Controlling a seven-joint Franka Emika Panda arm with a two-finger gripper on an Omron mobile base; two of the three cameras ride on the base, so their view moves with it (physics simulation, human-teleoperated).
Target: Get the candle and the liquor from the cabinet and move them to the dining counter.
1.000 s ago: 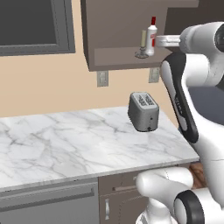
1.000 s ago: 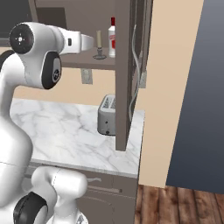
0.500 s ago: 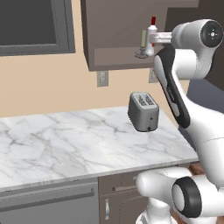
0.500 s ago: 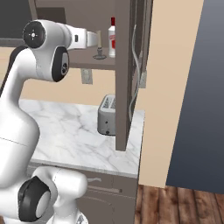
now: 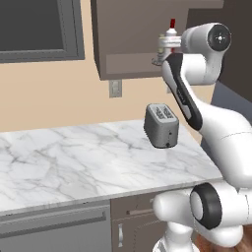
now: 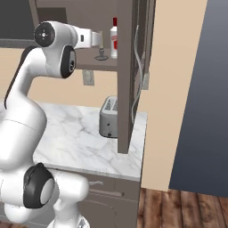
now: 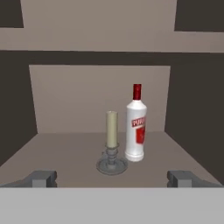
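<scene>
The cabinet [image 7: 100,100] stands open, and on its shelf are the candle [image 7: 112,130] in a dark dish holder and, touching distance to its right, the liquor [image 7: 135,129] with a red cap. My gripper [image 7: 112,180] is open just in front of the shelf's edge, its fingertips [image 7: 41,178] wide on either side of the candle, holding nothing. In the left base view the gripper [image 5: 163,47] reaches the cabinet [image 5: 133,39] beside the liquor [image 5: 171,34]. From the right, the gripper [image 6: 98,38] is level with the candle [image 6: 102,45] and the liquor [image 6: 114,39]. The dining counter is out of view.
A silver toaster [image 5: 161,125] sits on the marble wall counter [image 5: 74,157] under the cabinet. The open cabinet door [image 6: 126,75] juts out edge-on at the right of the shelf. A wall outlet [image 5: 115,88] and a dark framed panel [image 5: 34,29] are on the wall.
The arm has swung its hand toward the open cabinet, closer to the candle and the liquor. The jaws have stayed open, and both things stand where they were.
</scene>
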